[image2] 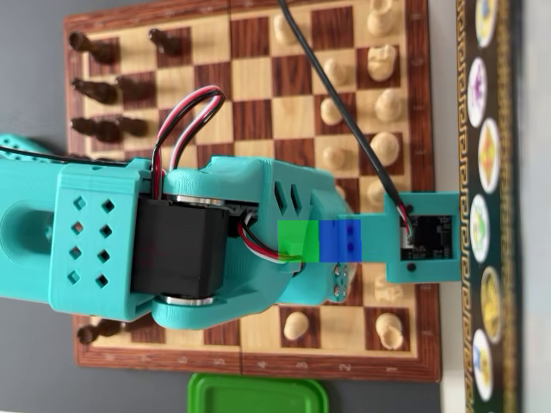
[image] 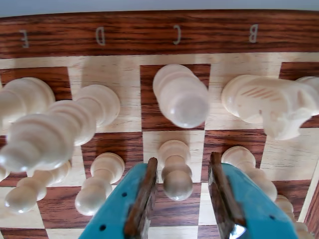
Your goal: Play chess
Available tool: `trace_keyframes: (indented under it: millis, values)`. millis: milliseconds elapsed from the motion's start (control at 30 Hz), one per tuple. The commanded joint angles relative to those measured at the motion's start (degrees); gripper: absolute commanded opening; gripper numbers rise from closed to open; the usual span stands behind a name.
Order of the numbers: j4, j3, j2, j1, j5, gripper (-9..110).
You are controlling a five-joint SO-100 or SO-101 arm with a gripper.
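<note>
Wrist view first, going left to right. I see the tall white piece (image: 47, 132) leaning big on the left, then a white pawn (image: 97, 183) below it. Next comes my gripper (image: 180, 199), its two blue fingers (image: 127, 206) spread wide, one on each side of the middle pawn (image: 175, 169). They do not touch it yet, so I hold nothing. Past that is the bishop (image: 180, 94) on the C square, and the knight (image: 271, 104) on the right.

In the overhead view, the dark pieces (image2: 108, 90) stand on the left and the chessboard (image2: 250, 39) runs under my arm (image2: 198, 245). I think the game has barely started. The grab, lift and move are all left.
</note>
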Motion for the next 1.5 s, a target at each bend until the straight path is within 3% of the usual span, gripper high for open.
trace_keyframes:
  millis: [0,400,700,1467]
  values:
    - [0.3,-2.8,0.8,1.3,-0.3,15]
    - [0.3,-2.5,0.8,1.3,-0.3,15]
    - [0.3,-2.4,0.8,1.3,-0.3,4]
    - [3.3,-2.2,2.1,2.2,-0.3,4]
